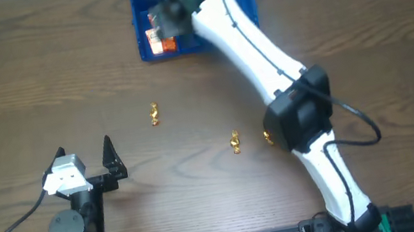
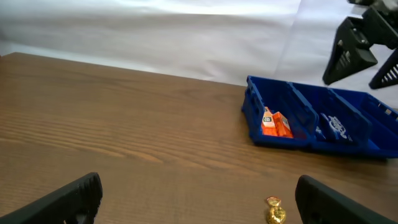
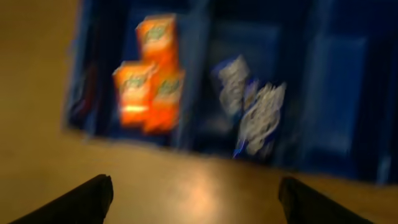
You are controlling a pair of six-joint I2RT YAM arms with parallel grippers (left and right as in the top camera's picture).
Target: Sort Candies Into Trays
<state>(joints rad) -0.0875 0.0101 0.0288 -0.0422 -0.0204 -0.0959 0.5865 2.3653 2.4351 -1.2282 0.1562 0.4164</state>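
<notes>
A blue tray (image 1: 243,7) with compartments lies at the table's far middle. Its left compartment holds orange candy packs (image 1: 160,40) (image 2: 275,123) (image 3: 149,74), and the one beside it holds blue-and-white packs (image 2: 333,124) (image 3: 255,106). My right gripper (image 3: 196,205) (image 2: 367,50) hangs open and empty above the tray's near edge. Three gold-wrapped candies lie loose on the wood: one at the left (image 1: 154,113) (image 2: 275,211), one in the middle (image 1: 234,140), one beside the right arm (image 1: 267,134). My left gripper (image 1: 86,158) (image 2: 199,202) is open near its base, holding nothing.
The brown wooden table (image 1: 30,79) stretches wide to the left of the tray. The right arm's white links (image 1: 251,48) cross diagonally from the bottom right up over the tray. A white wall (image 2: 155,31) rises behind the table's far edge.
</notes>
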